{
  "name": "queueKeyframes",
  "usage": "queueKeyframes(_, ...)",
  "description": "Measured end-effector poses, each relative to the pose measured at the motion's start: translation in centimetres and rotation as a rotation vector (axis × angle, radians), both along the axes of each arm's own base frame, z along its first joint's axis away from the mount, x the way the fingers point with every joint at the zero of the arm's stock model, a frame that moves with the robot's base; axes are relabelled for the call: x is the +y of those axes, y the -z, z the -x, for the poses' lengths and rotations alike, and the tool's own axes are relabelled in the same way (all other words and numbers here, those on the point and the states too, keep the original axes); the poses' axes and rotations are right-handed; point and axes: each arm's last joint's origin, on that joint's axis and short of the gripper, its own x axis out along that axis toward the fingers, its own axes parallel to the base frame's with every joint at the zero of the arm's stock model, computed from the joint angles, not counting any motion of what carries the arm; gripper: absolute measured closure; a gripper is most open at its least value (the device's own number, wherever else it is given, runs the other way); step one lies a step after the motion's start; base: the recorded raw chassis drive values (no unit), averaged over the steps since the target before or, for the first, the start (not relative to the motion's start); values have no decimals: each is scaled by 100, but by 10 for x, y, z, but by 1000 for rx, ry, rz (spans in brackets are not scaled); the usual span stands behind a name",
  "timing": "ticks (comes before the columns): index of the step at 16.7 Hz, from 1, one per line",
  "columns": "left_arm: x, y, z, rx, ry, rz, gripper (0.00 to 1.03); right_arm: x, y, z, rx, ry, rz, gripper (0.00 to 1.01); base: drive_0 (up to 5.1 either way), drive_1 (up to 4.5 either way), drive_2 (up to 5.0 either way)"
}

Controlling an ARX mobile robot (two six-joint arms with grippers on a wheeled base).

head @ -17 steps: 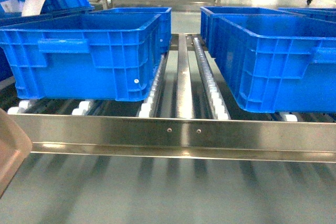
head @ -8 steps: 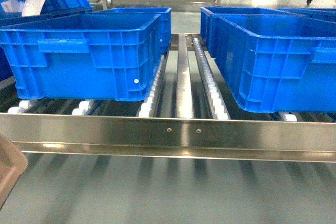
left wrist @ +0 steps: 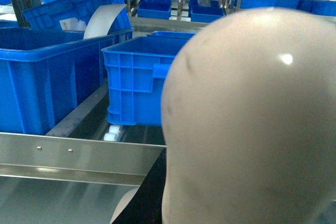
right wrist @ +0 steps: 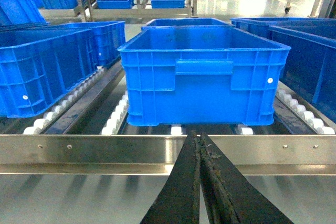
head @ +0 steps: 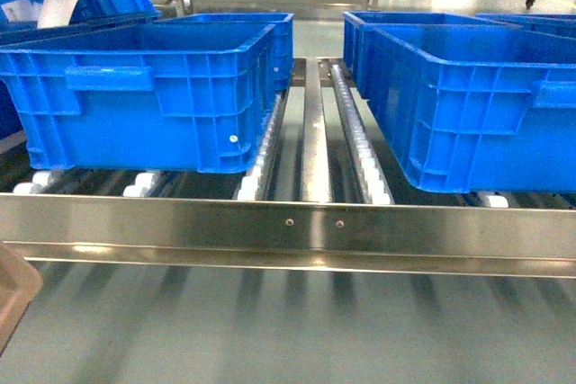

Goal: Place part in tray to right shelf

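- Head view: stainless-steel roller rack [head: 306,227] carries two large blue plastic crates [head: 148,92]; a corner of the pale beige plastic scoop tray [head: 13,290] shows at lower left.
- Left wrist view: the tray's rounded back [left wrist: 252,124] fills the right half of the frame; left gripper hidden, state cannot be told.
- Right wrist view: right gripper [right wrist: 200,182], black fingers pressed together, empty, before the rack's rail.

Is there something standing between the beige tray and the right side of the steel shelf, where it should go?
Yes. A large blue crate fills the right lane of the shelf, close behind its front rail. The tray is still low at the left, in front of the rail. Only the narrow centre rail between the two crates lies bare.
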Motion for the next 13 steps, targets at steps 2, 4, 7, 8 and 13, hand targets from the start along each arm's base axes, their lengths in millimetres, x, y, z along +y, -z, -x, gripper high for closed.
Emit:
queueKeyframes(2,0,0,3,0,0,0,88,0,0,2,1,0,0,99,0,0,0)
queueKeyframes(4,0,1,5,5,-3,0,88,0,5,12,27,0,0,99,0,0,0)
queueKeyframes(7,0,0,8,-1,1,-2,88,0,3,13,6,-1,-1,99,0,0,0)
queueKeyframes(8,0,4,13,26,-2,-2,88,0,3,13,10,0,-1,99,0,0,0)
queueKeyframes(13,0,3,19,8,0,-2,88,0,4,13,11,1,-1,99,0,0,0)
